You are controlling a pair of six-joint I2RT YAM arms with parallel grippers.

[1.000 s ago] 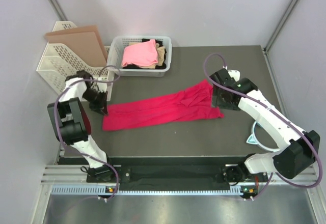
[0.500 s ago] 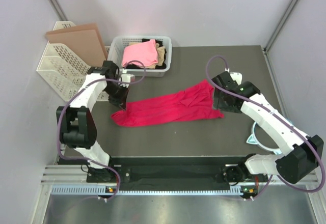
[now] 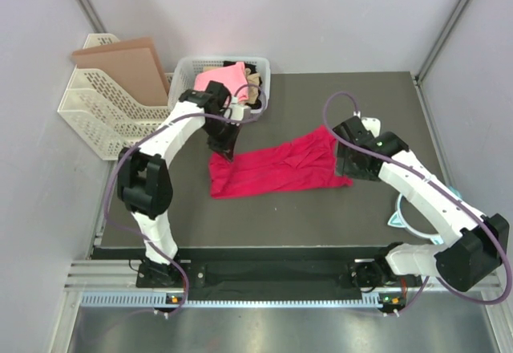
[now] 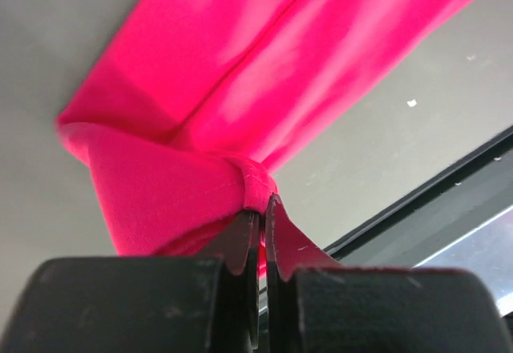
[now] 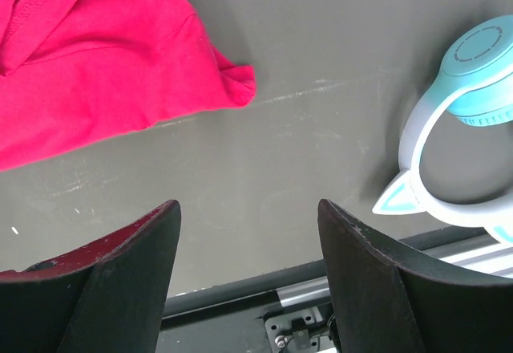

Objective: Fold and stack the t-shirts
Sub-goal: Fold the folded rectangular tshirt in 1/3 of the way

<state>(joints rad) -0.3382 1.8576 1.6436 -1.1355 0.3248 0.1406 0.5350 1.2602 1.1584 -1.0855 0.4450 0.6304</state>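
The crimson-magenta t-shirt (image 3: 276,168) lies stretched across the middle of the dark table. My left gripper (image 3: 228,151) is shut on its left end and holds that end lifted and folded over toward the right; in the left wrist view the cloth (image 4: 200,112) bunches at the closed fingertips (image 4: 258,208). My right gripper (image 3: 353,168) is open and empty, hovering just past the shirt's right end (image 5: 96,72). A light pink t-shirt (image 3: 218,80) lies in the white mesh basket (image 3: 261,95), with tan (image 3: 252,84) and black cloth beside it.
A white filing rack (image 3: 96,112) with a brown board (image 3: 124,68) stands at the far left. Teal-and-white headphones (image 3: 405,217) lie at the right table edge, also in the right wrist view (image 5: 461,152). The table's front edge runs below the arms.
My left gripper has carried the shirt's left end to the right, from near the rack to the middle of the table, shortening the shirt. My right arm has barely moved.
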